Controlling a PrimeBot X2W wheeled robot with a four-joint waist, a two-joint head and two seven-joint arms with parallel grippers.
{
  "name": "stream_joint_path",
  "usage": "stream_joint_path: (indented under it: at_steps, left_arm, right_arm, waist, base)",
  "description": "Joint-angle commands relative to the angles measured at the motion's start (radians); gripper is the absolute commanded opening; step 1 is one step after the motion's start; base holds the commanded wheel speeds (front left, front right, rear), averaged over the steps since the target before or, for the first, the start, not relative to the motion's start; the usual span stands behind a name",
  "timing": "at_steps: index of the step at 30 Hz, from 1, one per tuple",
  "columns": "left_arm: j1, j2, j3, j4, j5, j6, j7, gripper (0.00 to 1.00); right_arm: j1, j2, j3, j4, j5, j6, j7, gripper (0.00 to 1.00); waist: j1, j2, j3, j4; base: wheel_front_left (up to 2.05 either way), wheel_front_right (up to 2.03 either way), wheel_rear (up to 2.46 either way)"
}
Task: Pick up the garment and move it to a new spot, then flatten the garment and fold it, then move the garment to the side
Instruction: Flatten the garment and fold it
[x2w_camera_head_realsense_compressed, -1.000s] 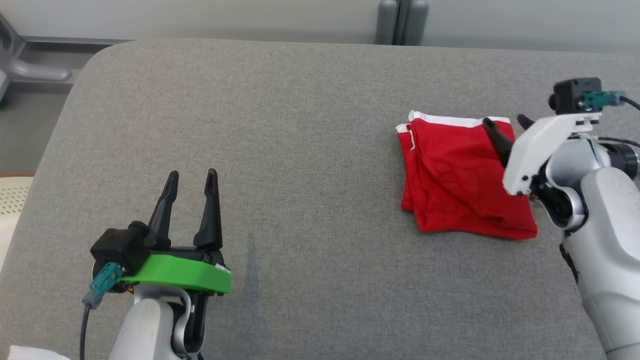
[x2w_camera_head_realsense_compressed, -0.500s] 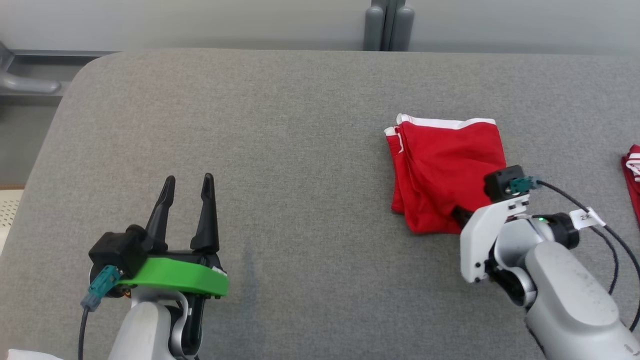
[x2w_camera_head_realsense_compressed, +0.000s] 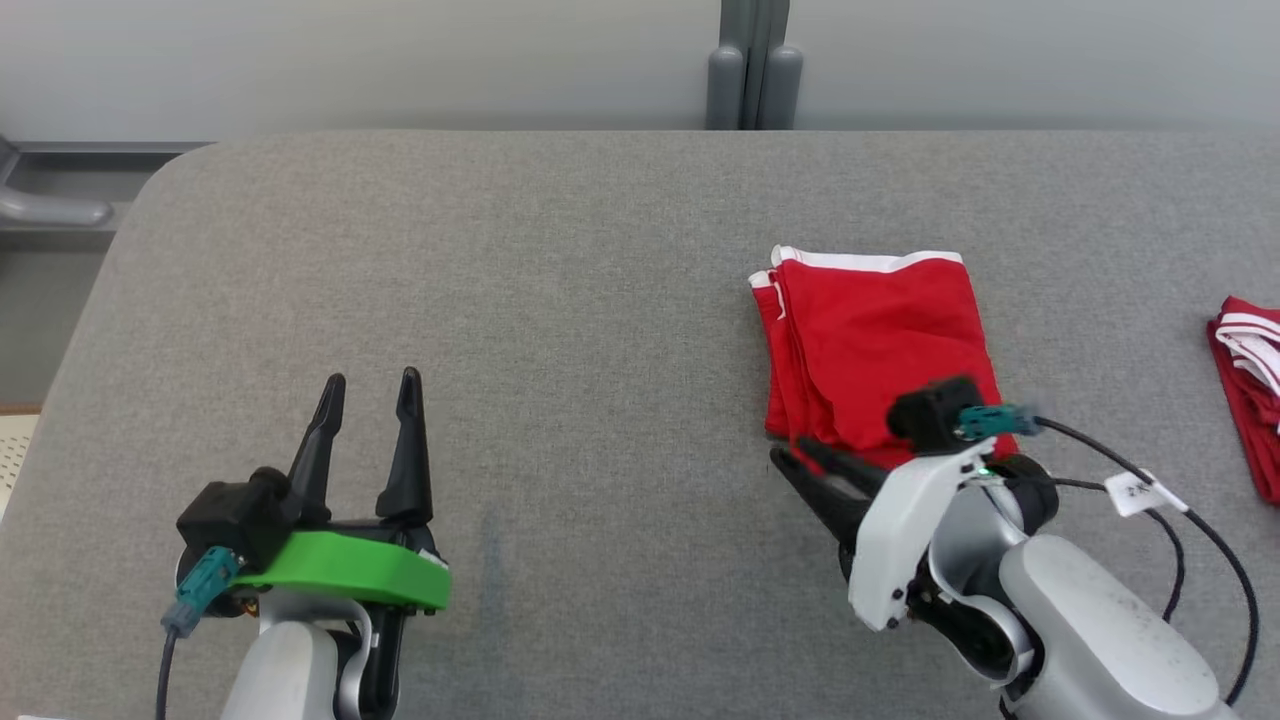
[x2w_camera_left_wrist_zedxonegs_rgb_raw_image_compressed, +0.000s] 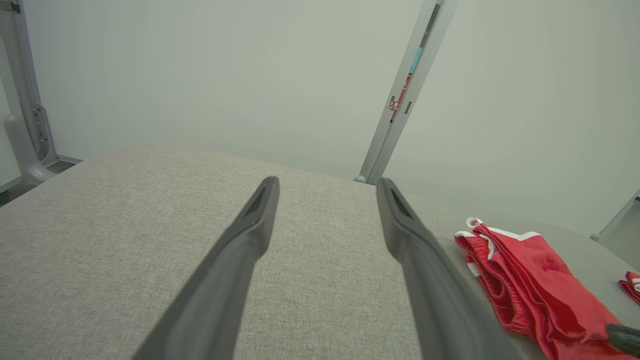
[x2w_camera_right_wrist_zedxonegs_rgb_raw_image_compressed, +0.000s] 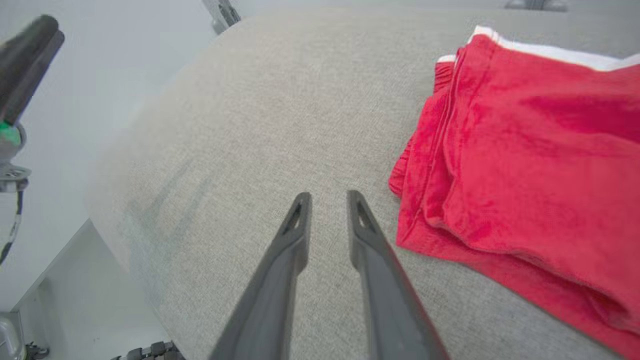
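1. Our right jaws stand with a narrow gap between them and nothing pinched. Their tips are well above the grey surface (x2w_camera_head_realsense_compressed: 560, 300), just beside the near-left corner of the red garment (x2w_camera_head_realsense_compressed: 880, 340), and by the right wrist view they are not touching it.
2. Our left jaws are spread wide and empty, well apart from the cloth.
3. The garment lies folded right of centre, layers stacked, white trim at the far edge.
4. Another red piece (x2w_camera_head_realsense_compressed: 1250, 390) sits near the surface's right edge.
5. We read the fold as done, so moving it aside looks like the step in hand.
6. Next, those right jaws must widen and take every layer at that corner, so the fold holds.
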Motion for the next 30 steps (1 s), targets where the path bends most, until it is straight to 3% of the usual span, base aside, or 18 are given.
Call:
stream_joint_path:
  at_steps: [1, 8, 13, 20, 30]
  left_arm:
    - [0.022, 0.003, 0.01, 0.005, 0.014, -0.003, 0.0, 1.0]
    - [0.06, 0.007, 0.052, 0.015, 0.023, -0.003, 0.0, 1.0]
    - [0.084, 0.008, 0.074, 0.019, 0.039, -0.003, 0.0, 1.0]
    - [0.109, 0.008, 0.109, 0.029, 0.069, -0.003, 0.0, 1.0]
    - [0.123, 0.011, 0.121, 0.062, 0.083, -0.003, 0.0, 1.0]
  right_arm:
    - [0.032, 0.0, -0.034, -0.023, -0.002, -0.001, -0.049, 1.0]
    - [0.139, 0.045, -0.295, -0.115, -0.13, -0.001, -0.256, 1.0]
    - [0.2, 0.056, -0.437, -0.144, -0.239, -0.001, -0.295, 1.0]
    - [0.236, 0.033, -0.519, -0.109, -0.384, -0.001, -0.355, 1.0]
    - [0.243, 0.075, -0.562, -0.038, -0.421, -0.001, -0.409, 1.0]
  waist:
    - [0.0, 0.0, -0.019, -0.01]
    - [0.0, 0.0, -0.068, -0.042]
    - [0.0, 0.0, -0.088, -0.064]
    - [0.0, 0.0, -0.101, -0.088]
    - [0.0, 0.0, -0.106, -0.098]
  base:
    - [0.0, 0.0, 0.0]
    - [0.0, 0.0, 0.0]
    - [0.0, 0.0, 0.0]
    - [0.0, 0.0, 0.0]
    - [0.0, 0.0, 0.0]
